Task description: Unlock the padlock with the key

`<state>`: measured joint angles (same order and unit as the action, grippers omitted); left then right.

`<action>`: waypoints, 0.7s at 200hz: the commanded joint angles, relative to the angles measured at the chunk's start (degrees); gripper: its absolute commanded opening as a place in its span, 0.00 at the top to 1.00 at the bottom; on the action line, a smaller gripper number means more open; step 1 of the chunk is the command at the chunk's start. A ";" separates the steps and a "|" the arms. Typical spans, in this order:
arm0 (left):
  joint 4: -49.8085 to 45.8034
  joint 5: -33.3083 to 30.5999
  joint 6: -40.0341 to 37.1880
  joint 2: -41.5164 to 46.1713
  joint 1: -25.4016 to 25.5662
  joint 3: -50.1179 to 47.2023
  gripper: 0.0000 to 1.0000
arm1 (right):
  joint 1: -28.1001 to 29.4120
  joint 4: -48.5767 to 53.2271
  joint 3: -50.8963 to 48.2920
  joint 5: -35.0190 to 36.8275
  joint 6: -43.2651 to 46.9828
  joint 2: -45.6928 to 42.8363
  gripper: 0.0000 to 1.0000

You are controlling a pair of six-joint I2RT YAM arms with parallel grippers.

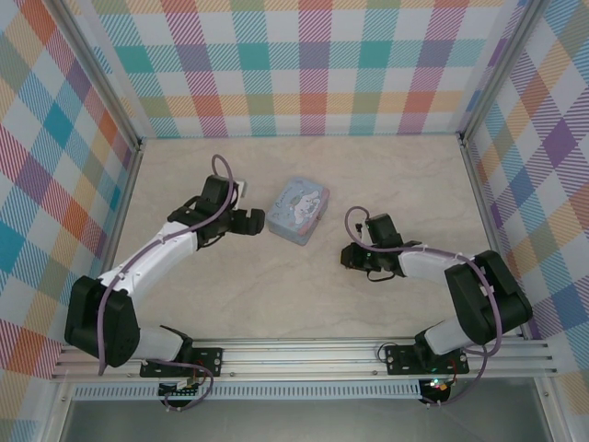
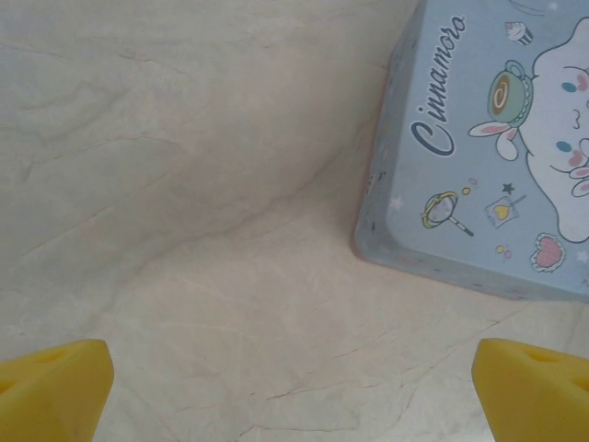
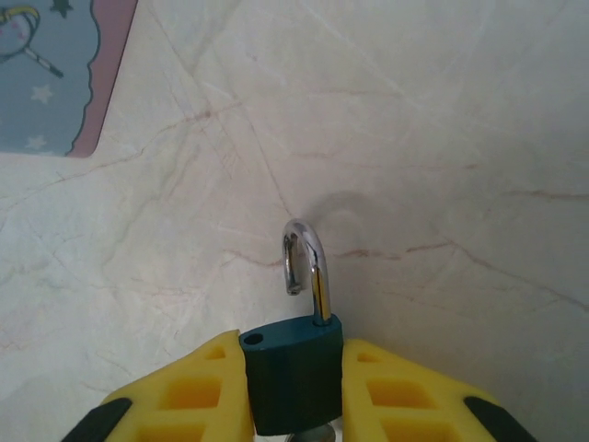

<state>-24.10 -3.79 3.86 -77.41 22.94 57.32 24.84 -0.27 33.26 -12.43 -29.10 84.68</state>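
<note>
The right wrist view gave the close detail. The right gripper was clamped on the padlock, with its yellow fingers pressed to both sides of the dark blue body at bottom centre of the frame. The padlock's long axis ran up the frame, and the silver shackle pointed towards the top, away from the gripper. The shackle's right leg sat in the body. Its shorter left end hung free above a small open hole in the body's top. A corner of the pale blue tin filled the upper left.

From above, the right gripper lay low over the worktop, right of centre. Whatever sat between its fingers was too small to tell there. The tin lay at mid-frame, with the left gripper just beside its left edge.

In the left wrist view the left gripper's fingertips stood far apart in the lower corners, with bare worktop between them. The tin, with its white cartoon character, was at upper right.
</note>
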 commanded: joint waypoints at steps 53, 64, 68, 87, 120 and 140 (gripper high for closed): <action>-2.17 -4.69 1.31 10.19 -2.17 -1.08 0.00 | 0.13 9.14 2.40 13.44 6.16 -13.39 0.42; -2.61 -5.59 1.56 11.34 -2.59 -1.33 0.00 | -0.22 10.89 2.66 14.94 7.25 -15.81 0.40; -2.69 -5.92 1.66 11.80 -2.78 -1.45 0.00 | -0.44 11.46 2.63 15.31 7.80 -16.73 0.39; -2.79 -7.71 2.73 13.66 -4.13 -2.33 0.00 | -1.69 13.17 3.00 15.22 9.68 -19.99 0.35; -2.38 -8.32 6.14 16.38 -8.86 -5.13 0.00 | -5.34 15.05 3.07 15.62 11.18 -24.43 0.28; -0.97 -7.34 7.74 16.85 -12.39 -8.04 0.00 | -8.28 14.10 1.52 18.55 11.91 -27.04 0.14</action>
<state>-25.39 -10.61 8.34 -61.82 14.24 52.40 19.33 12.58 35.29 2.31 -19.27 60.38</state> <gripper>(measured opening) 0.998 0.789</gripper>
